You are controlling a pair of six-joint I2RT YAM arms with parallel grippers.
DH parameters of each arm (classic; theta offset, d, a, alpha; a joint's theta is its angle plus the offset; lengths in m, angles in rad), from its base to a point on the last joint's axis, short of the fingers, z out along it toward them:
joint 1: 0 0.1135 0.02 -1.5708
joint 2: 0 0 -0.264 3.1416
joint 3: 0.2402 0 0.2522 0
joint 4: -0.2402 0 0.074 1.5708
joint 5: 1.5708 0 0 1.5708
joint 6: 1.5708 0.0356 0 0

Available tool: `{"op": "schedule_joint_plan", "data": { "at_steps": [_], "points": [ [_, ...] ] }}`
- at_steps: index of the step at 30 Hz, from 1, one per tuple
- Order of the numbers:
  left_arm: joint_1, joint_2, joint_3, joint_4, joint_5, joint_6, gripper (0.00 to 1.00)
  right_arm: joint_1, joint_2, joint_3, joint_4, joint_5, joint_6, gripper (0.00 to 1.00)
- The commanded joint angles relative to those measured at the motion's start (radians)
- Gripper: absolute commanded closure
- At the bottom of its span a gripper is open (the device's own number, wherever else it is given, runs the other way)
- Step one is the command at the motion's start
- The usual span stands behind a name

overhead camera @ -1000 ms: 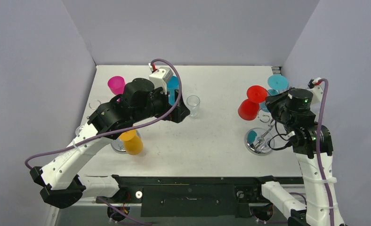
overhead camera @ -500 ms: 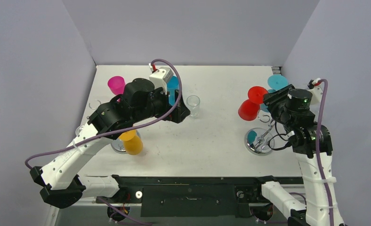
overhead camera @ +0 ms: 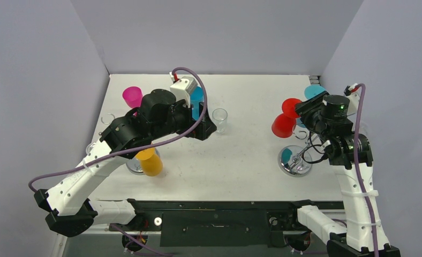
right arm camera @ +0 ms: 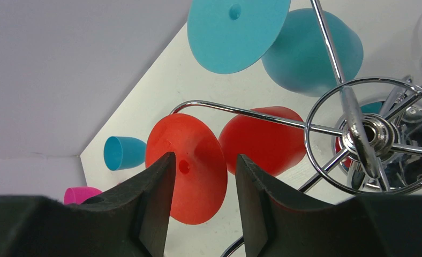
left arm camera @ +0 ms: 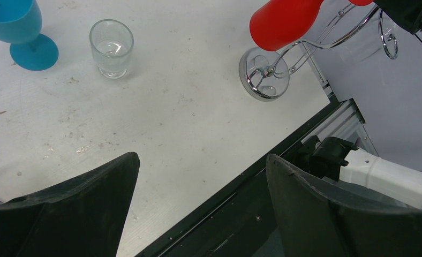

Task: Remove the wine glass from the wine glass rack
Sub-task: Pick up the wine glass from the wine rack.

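Observation:
A red wine glass (overhead camera: 282,126) hangs tilted on the chrome wine glass rack (overhead camera: 294,160) at the right of the table. In the right wrist view its round foot (right arm camera: 190,166) shows between my fingers, with the bowl (right arm camera: 262,144) behind it on a wire arm. My right gripper (right arm camera: 203,160) is partly open in front of that foot, the left finger overlapping it. A teal wine glass (right arm camera: 310,53) hangs on the same rack (right arm camera: 367,134). My left gripper (left arm camera: 203,176) is open and holds nothing, above the middle of the table.
A clear tumbler (overhead camera: 219,119) and a blue glass (overhead camera: 197,99) stand by the left gripper (overhead camera: 203,128). A pink glass (overhead camera: 132,96) and an orange one (overhead camera: 150,161) hang around a second rack under the left arm. The right wall is close behind the right arm.
My right gripper has gone from shut to partly open at the red glass's foot, and its wrist has shifted slightly towards the back. The red glass still hangs on the rack. The left arm has not moved.

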Motion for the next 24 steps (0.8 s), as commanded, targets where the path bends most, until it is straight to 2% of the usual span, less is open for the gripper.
{"op": "schedule_joint_plan", "data": {
  "at_steps": [1,9,17,24],
  "points": [
    [-0.003,-0.009,0.029,0.049,-0.009,-0.009,0.14,-0.013,-0.002,-0.007,0.053,-0.025,-0.001,0.59],
    [-0.003,-0.009,0.029,0.049,-0.010,-0.009,0.14,-0.027,-0.012,-0.047,0.090,-0.057,0.019,0.63],
    [-0.004,-0.011,0.031,0.049,-0.009,-0.010,0.14,-0.043,-0.026,-0.062,0.107,-0.073,0.029,0.75],
    [-0.003,-0.007,0.030,0.051,-0.008,-0.010,0.14,-0.052,-0.040,-0.060,0.103,-0.078,0.040,0.94]
  ]
}}
